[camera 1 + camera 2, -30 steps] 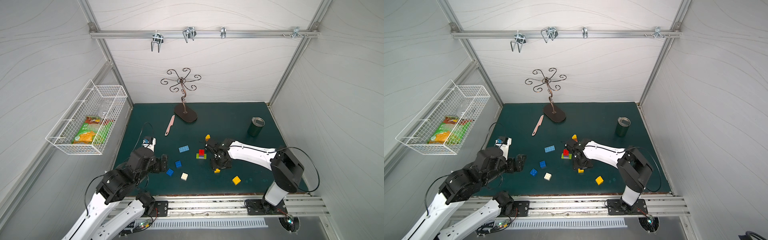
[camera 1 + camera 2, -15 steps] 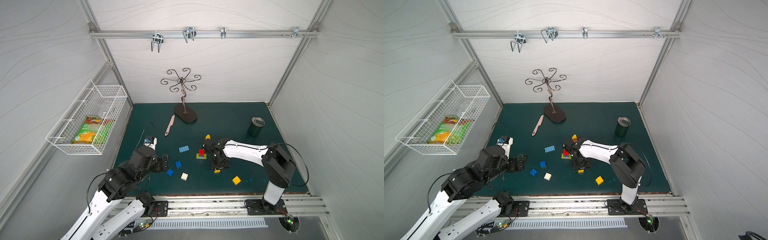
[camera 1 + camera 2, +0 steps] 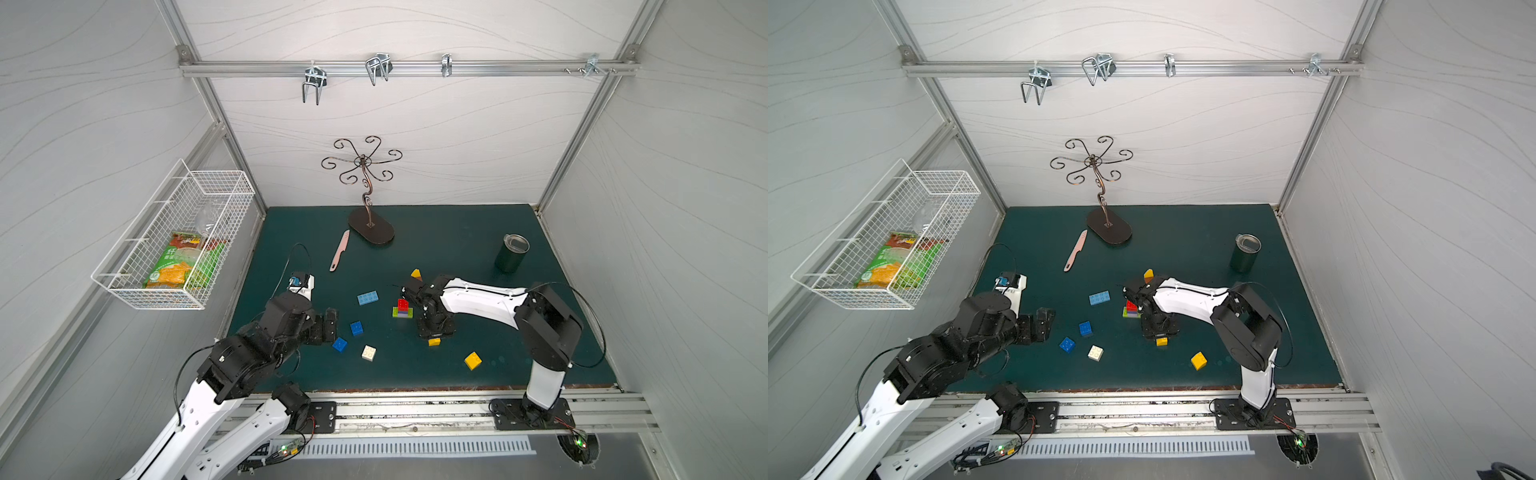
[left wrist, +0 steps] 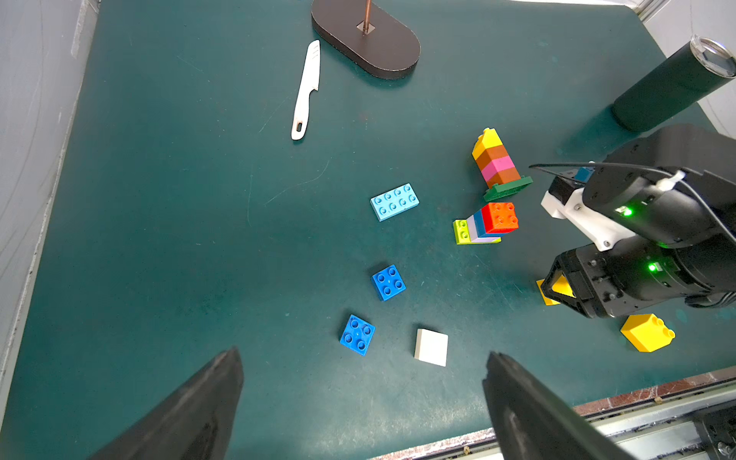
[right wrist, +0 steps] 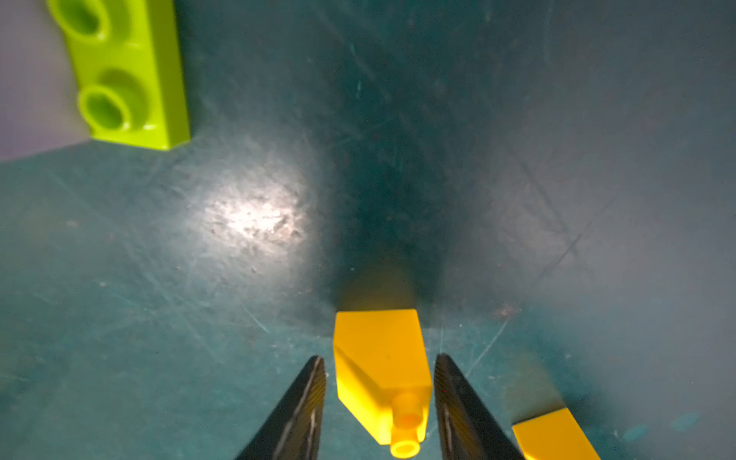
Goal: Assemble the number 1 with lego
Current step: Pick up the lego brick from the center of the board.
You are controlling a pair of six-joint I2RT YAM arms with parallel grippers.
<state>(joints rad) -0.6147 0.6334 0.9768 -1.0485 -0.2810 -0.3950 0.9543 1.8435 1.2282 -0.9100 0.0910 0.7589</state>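
My right gripper (image 3: 434, 337) points straight down over a small yellow lego brick (image 5: 378, 346) on the green mat (image 3: 436, 249). Its jaws stand on either side of the brick with thin gaps, so it is open. Just left of it is a short stack (image 3: 402, 308) with red on top and a lime base. A taller yellow, orange and pink stack (image 4: 496, 163) on a dark-green plate stands behind. Loose lego lie between the arms: light-blue (image 3: 368, 298), two blue (image 3: 356, 328) (image 3: 340, 344), white (image 3: 368, 353), yellow (image 3: 473, 360). My left gripper (image 3: 330, 324) hangs wide open and empty near the blue bricks.
A pink plastic knife (image 3: 340, 250) and a metal stand's dark oval base (image 3: 371, 227) lie at the back of the mat. A dark tumbler (image 3: 512, 252) stands back right. A wire basket (image 3: 174, 237) hangs on the left wall. The mat's front edge (image 3: 415, 390) meets the rail.
The right jaws have narrowed around the small yellow brick, and that arm's elbow has swung left. The left arm has barely shifted.
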